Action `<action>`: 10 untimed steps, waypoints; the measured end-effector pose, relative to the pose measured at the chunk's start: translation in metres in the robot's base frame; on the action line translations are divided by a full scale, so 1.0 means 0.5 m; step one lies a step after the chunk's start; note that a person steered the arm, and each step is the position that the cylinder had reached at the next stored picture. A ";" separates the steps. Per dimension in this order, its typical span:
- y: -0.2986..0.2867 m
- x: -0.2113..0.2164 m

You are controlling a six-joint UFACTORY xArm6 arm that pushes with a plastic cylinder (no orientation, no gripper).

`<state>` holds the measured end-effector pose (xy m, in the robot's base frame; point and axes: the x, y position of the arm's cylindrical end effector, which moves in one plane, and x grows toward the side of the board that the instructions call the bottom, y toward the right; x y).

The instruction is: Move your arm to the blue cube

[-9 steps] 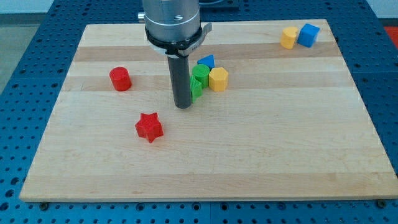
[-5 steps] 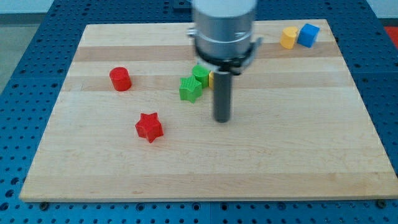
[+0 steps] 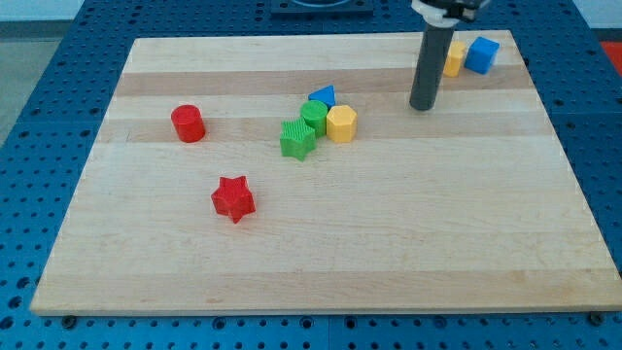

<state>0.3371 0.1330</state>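
Note:
The blue cube (image 3: pixel 482 54) sits near the top right corner of the wooden board (image 3: pixel 321 243), touching a yellow block (image 3: pixel 452 58) on its left. My tip (image 3: pixel 422 106) rests on the board below and to the left of that pair, about a block's width from the yellow block. The rod partly hides the yellow block's left edge.
A cluster sits mid-board: a blue block (image 3: pixel 323 95), a green cylinder (image 3: pixel 313 116), a yellow hexagonal block (image 3: pixel 341 123) and a green star (image 3: pixel 297 138). A red cylinder (image 3: pixel 188 123) stands at the left. A red star (image 3: pixel 233 197) lies lower left.
My tip has moved from beside the green blocks at mid-board up and to the right, towards the blue cube. No block has moved.

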 end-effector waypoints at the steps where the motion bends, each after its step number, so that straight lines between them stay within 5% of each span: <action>1: -0.029 -0.021; 10: -0.340 -0.054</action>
<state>0.3103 -0.0370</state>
